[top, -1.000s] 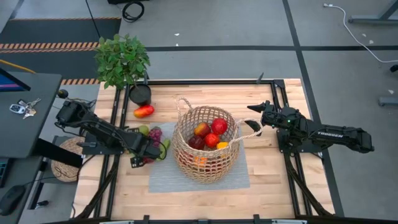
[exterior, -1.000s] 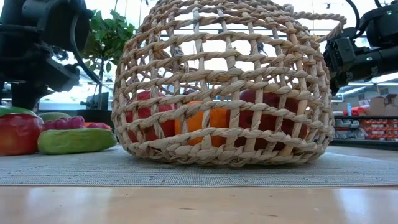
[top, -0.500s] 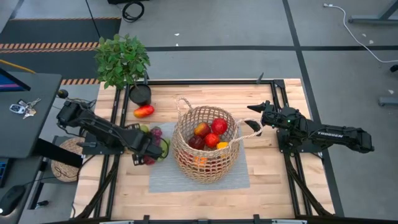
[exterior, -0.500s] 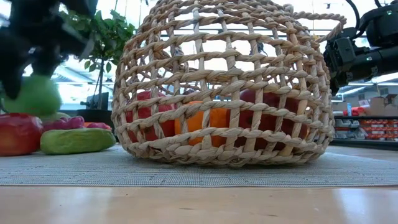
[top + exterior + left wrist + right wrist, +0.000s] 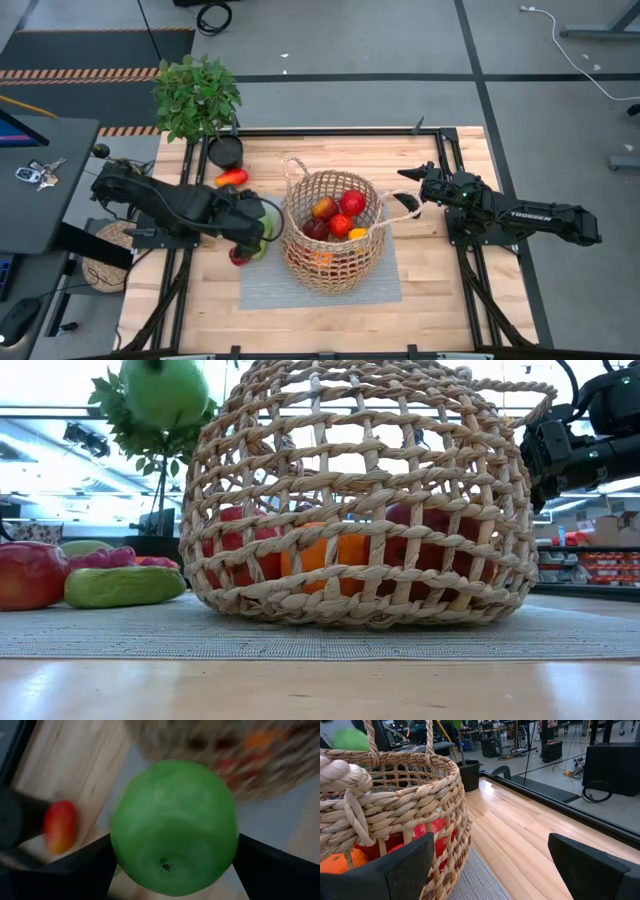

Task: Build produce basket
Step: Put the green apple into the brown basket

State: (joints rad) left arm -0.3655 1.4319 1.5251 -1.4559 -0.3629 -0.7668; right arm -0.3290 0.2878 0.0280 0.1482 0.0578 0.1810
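Beside the basket point(image 5: 331, 229), left: green apple point(image 5: 173, 826) clamped in the left gripper point(image 5: 254, 229), raised to clear the rim. Right gripper point(image 5: 412, 187) spread wide, empty, waiting near the handle.

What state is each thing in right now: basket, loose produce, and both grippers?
basket: upright on the grey mat, partly filled with fruit.
green apple: held between the fingers, lifted beside the basket.
left gripper: shut on the green apple.
right gripper: open, empty, by the basket's handle.
cucumber: lying on the mat.
red apple: resting on the mat.
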